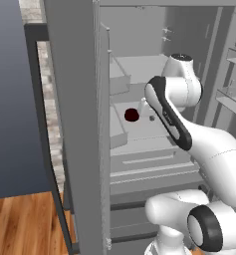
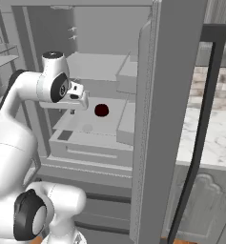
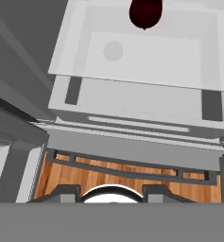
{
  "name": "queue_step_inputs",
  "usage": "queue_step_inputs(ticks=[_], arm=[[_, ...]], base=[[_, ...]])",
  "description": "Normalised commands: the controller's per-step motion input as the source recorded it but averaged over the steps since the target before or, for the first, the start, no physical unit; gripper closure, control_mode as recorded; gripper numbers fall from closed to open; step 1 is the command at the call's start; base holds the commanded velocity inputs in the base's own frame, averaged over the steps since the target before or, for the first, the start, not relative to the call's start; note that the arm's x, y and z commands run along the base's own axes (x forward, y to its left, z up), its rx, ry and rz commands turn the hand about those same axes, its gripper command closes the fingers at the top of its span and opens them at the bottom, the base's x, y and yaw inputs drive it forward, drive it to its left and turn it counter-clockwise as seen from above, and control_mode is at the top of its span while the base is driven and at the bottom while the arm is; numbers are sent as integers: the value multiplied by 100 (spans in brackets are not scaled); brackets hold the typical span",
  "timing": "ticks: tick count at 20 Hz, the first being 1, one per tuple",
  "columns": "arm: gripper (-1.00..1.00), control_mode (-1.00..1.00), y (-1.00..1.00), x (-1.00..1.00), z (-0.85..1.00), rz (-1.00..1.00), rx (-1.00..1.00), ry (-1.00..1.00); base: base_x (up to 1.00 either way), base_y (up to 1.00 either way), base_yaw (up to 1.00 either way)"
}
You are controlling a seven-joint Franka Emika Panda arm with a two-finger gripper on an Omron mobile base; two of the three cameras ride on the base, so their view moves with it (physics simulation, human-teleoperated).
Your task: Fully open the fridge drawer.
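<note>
**Fridge drawer: position and hold status**

Fridge drawer (image 2: 93, 151) located in the lower part of the open fridge, directly beneath the shelf (image 2: 81, 125) carrying a dark red round item (image 2: 101, 110). Front face flat, light grey, with a thin pale horizontal ridge (image 3: 138, 124). Front appears to project somewhat forward of that shelf; judged partly out, not fully extended.

End effector (image 2: 79, 97) held above the drawer, level with the shelf, apart from the drawer front and clear of the ridge. Hand camera aimed down over the drawer, presumably to line up on the ridge as the pull point. Finger state: cannot tell; tips barely visible, nothing seen between them.

Dark red item positioned behind and above the drawer front, outside the pull path.

Brands, labels, writing: nothing legible.
</note>
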Motion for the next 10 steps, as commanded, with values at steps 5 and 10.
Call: queue_step_inputs(ticks=[5, 10], arm=[[-100, -100, 0, -17, 0, 0, 0, -3], [-100, -100, 0, -17, 0, 0, 0, -2]], base=[[0, 0, 0], [0, 0, 0]])
